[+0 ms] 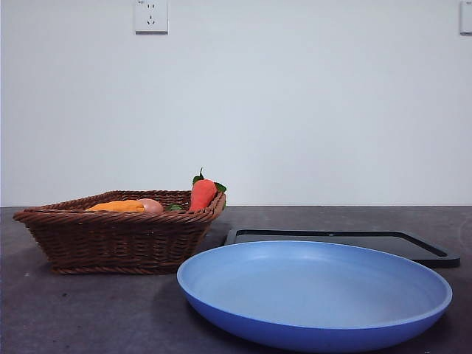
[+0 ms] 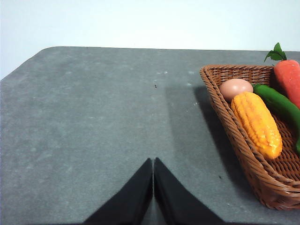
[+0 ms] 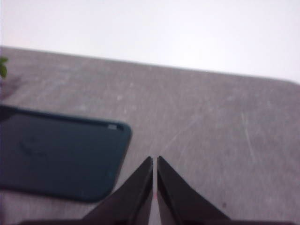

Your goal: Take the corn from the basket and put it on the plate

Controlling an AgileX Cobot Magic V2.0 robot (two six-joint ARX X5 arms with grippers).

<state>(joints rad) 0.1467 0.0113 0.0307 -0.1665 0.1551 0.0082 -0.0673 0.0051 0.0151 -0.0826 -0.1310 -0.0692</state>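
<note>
The orange-yellow corn (image 2: 257, 123) lies inside the brown wicker basket (image 2: 243, 154), between its near wall and a green pepper. In the front view only the corn's top (image 1: 118, 206) shows above the basket's rim (image 1: 110, 216) at the left. The large blue plate (image 1: 317, 299) sits in front at the right, with nothing on it. My left gripper (image 2: 153, 161) is shut over bare table, off to the side of the basket. My right gripper (image 3: 154, 159) is shut above the table beside the black tray. Neither arm appears in the front view.
In the basket with the corn are a pinkish egg (image 2: 235, 88), a green pepper (image 2: 279, 104) and a red-orange carrot with green leaves (image 1: 203, 193). A flat black tray (image 1: 346, 240) lies behind the plate. A wall socket (image 1: 151, 16) is on the white wall.
</note>
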